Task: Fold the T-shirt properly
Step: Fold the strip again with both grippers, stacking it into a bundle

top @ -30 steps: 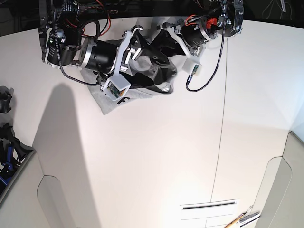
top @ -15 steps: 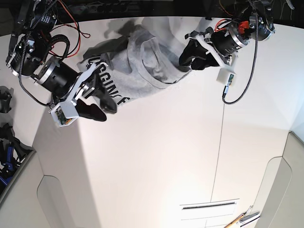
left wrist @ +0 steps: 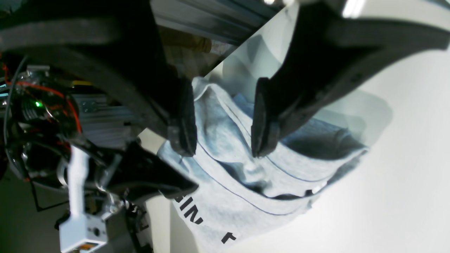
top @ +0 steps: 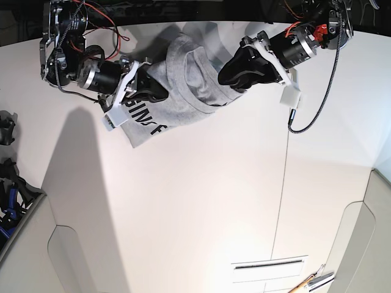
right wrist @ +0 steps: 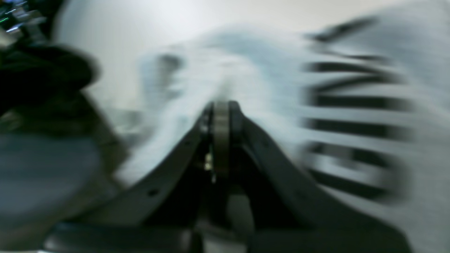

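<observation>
I am reading only one piece of text, the dark block lettering printed on the T-shirt. In the base view it is showing partly, running along the lower edge of the grey fabric beside my right gripper, and I am making out what looks like "GIN" plus a further letter that may be an "F". Through my left wrist camera, the T-shirt is showing fragments like "IN" and one cut-off letter. My right wrist camera is smearing the lettering into unreadable stripes.
</observation>
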`<action>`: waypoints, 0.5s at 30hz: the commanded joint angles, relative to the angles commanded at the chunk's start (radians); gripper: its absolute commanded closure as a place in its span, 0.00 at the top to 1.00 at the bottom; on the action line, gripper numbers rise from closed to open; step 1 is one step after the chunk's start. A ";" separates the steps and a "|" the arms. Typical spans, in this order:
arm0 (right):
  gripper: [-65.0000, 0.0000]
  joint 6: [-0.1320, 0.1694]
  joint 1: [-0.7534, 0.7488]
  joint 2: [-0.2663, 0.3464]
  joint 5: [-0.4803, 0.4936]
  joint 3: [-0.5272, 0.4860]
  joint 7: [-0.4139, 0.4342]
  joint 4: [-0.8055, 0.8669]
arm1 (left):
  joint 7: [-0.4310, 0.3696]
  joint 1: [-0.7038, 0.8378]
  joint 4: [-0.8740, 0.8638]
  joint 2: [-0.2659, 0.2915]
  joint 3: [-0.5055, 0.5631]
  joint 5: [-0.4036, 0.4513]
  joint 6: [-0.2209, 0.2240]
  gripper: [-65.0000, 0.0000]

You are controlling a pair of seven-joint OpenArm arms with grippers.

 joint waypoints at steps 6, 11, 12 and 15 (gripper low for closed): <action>0.00 0.000 -0.055 0.000 -0.018 -0.169 -0.009 0.001 | 0.000 0.000 0.000 -0.001 -0.002 0.042 0.000 0.41; 0.00 0.000 -0.052 0.001 -0.012 -0.225 -0.029 0.006 | 0.001 0.000 0.000 -0.003 -0.002 0.030 0.000 0.41; 0.00 0.000 -0.047 0.001 -0.013 -0.215 -0.026 0.017 | 0.009 0.000 0.000 -0.003 -0.002 0.012 0.000 0.41; 0.00 0.000 -0.026 0.000 -0.014 -0.148 0.001 0.094 | 0.056 0.001 0.001 -0.003 0.003 -0.069 0.000 0.33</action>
